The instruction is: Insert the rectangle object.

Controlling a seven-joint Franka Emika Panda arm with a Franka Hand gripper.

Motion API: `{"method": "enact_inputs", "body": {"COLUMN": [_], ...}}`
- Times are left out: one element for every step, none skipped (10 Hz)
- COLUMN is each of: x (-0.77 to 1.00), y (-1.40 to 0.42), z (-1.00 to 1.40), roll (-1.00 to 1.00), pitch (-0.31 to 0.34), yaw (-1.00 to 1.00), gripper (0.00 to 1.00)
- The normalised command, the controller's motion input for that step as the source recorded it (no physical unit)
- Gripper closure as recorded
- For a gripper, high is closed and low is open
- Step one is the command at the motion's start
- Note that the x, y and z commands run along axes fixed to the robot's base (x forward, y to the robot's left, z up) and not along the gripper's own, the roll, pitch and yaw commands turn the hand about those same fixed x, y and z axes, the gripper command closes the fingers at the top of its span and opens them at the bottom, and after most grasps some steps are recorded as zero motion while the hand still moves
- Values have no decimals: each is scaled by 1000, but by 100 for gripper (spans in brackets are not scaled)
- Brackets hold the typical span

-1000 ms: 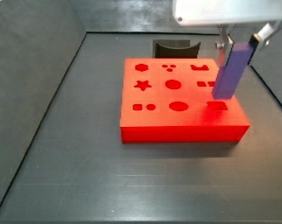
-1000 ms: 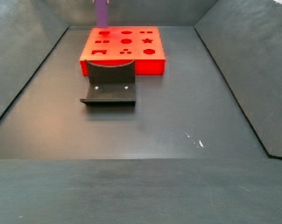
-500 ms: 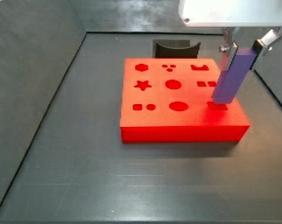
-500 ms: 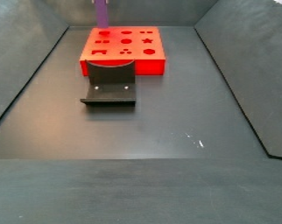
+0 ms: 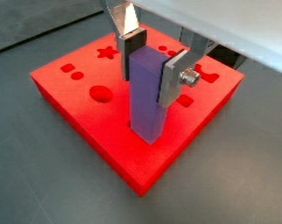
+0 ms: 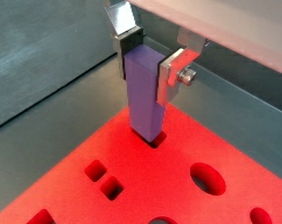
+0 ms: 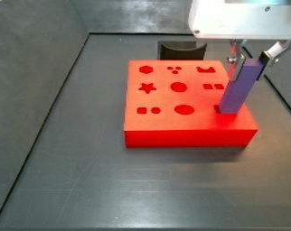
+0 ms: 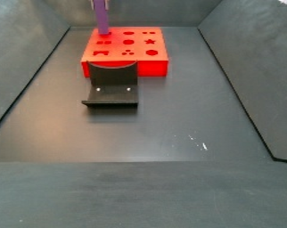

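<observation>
My gripper (image 5: 155,59) is shut on the rectangle object (image 5: 150,92), a slim purple-blue bar held upright. It also shows in a wrist view (image 6: 146,87) and in both side views (image 7: 241,87) (image 8: 101,16). The bar's lower end is partly over a rectangular hole near a corner of the red block (image 7: 184,115), and its tip is still in view. The red block with shaped holes shows in both wrist views (image 5: 120,153) (image 6: 167,179) and in a side view (image 8: 126,52). My gripper sits above that corner (image 7: 254,52).
The dark grey curved holder (image 8: 111,89) lies on the floor just beside the red block; in a side view (image 7: 180,49) it stands behind the block. Grey walls enclose the dark floor (image 8: 158,151).
The gripper has lowered with the bar. The bar's lower end has gone from above the block's surface down to it, at the rectangular hole.
</observation>
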Motion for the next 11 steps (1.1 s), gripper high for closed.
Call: {"method": "enact_inputs", "body": {"x": [154, 0, -9, 0, 0, -63, -183, -169, -180, -126, -26], "y": [126, 274, 186, 0, -134, -114, -11, -34, 0, -11, -111], "z": [-429, -206, -143, -114, -83, -137, -131, -140, -169, -123, -131], "roll": [-26, -219, -194, -110, -31, -29, -53, -44, -71, -66, -13], "pitch": [139, 31, 4, 0, 0, 0, 0, 0, -6, -9, 0], "yaw": [54, 17, 14, 60, 134, 114, 57, 57, 37, 60, 106], "gripper": [100, 100, 100, 100, 100, 100, 100, 100, 100, 100, 100]}}
